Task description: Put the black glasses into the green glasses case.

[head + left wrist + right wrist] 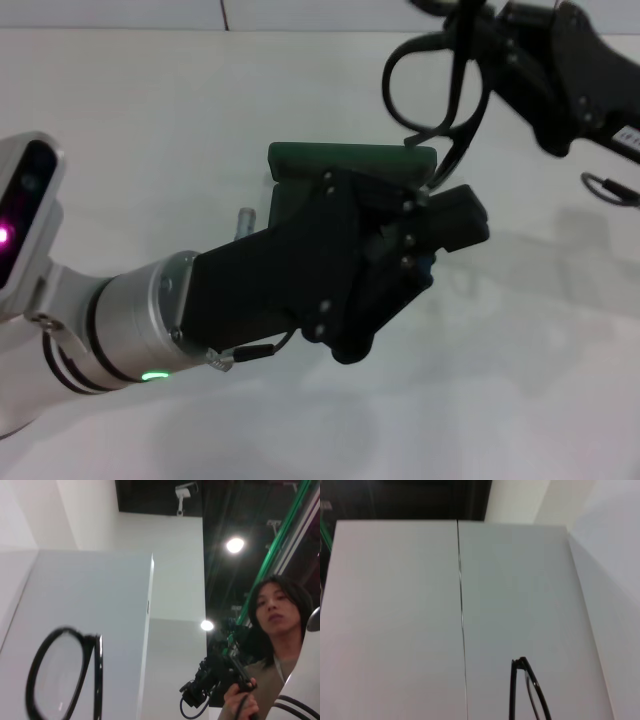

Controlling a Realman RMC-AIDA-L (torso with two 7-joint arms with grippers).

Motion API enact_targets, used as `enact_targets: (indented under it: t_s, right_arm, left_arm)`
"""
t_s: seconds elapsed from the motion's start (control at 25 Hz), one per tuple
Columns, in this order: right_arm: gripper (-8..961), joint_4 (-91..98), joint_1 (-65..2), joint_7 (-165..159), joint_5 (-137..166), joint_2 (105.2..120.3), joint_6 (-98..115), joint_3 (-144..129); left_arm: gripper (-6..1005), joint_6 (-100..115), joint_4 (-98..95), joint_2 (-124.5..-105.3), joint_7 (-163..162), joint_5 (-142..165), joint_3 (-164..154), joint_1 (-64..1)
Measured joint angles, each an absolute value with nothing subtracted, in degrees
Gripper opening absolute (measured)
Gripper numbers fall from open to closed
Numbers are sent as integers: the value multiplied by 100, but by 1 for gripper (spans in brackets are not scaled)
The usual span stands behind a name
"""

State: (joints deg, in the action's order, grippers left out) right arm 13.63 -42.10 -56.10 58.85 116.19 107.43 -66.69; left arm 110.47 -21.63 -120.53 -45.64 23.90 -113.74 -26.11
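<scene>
Glasses: the black glasses (435, 85) hang in the air at the far right, above and just behind the case, carried by the right gripper (490, 45). You see one rounded lens loop and a slender temple arm dangling down toward the case's far right corner.
Handling: judge them light, thin and springy. The plastic frame will flex and the lenses will scratch, so hold at the bridge or the rim, never on a lens, and do not press them down.
Case: the green glasses case (352, 160) sits mid-table, its far edge showing. It looks hard and smooth, so it may slide if you nudge it.
Right gripper: its arm comes in from the upper right. Its fingers seem clamped on the frame, since the glasses hang from it, but the contact itself is lost against the black housing.
Left gripper: the left gripper (455, 225) is high over the case, covering most of it. Its fingers are almost together.
Hidden: whether the case is open or closed is hard to tell, since only one green slab shows. The second lens is cut off at the frame's top.
Wrist views: both look upward and catch only a bit of frame (57, 675) (525, 690). A person with a camera (272, 645) stands beyond.
</scene>
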Motion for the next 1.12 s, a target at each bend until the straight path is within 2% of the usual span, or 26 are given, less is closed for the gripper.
enact_targets:
  t_s: [0.56,1.12]
  right_arm:
    - [58,1427,-4106,-5673,5499,11619,10992,-6934]
    - [58,1651,-4172,-5575,5479,11619,9967,-7912]
  left_arm:
    - [28,11041,-2081,-12025,-4842,2494,-11698,-2837]
    - [28,10773,-1858,-12067,-4924,1797,-11697,-2764]
